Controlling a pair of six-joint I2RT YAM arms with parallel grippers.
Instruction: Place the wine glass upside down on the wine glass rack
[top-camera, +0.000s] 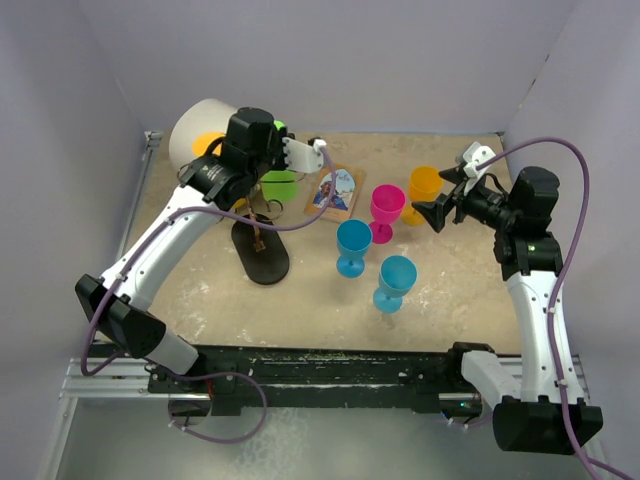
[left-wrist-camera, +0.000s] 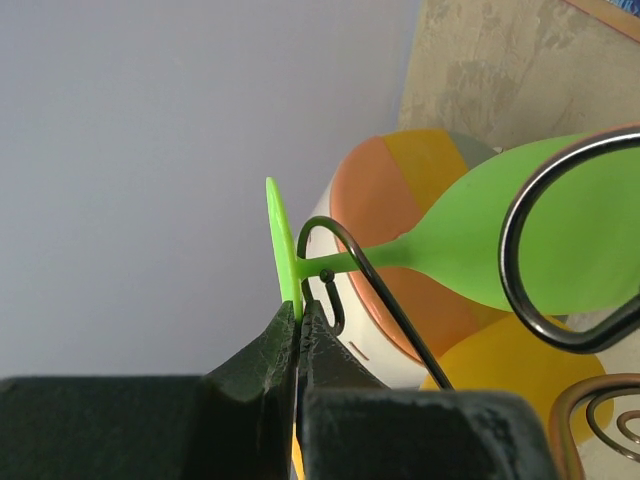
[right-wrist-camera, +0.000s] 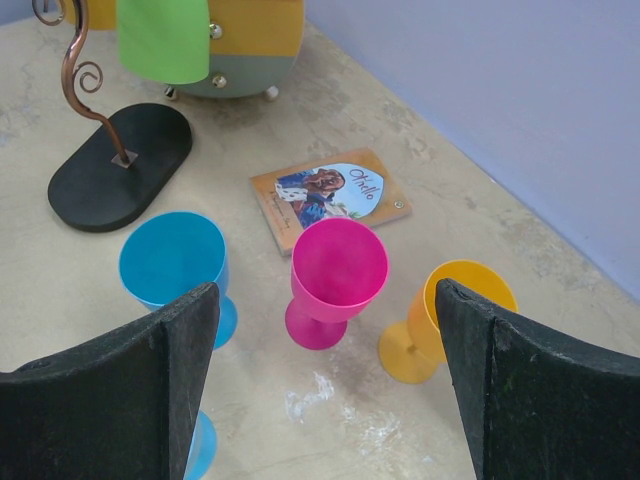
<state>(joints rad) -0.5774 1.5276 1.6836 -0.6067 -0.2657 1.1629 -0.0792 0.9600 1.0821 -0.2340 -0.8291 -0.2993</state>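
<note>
The wine glass is lime green all over: foot, stem and bowl. The wine glass rack has a flat black base and coppery-brown scrolled wire. At eleven o'clock of it, the cylinder is white outside, orange and yellow within. A sky-blue goblet has a second sky-blue goblet at four o'clock, a magenta goblet at one o'clock, and beyond that an orange-yellow goblet. The book is tan-edged with a blue-and-white picture. The table is mottled beige, the walls pale lavender.
</note>
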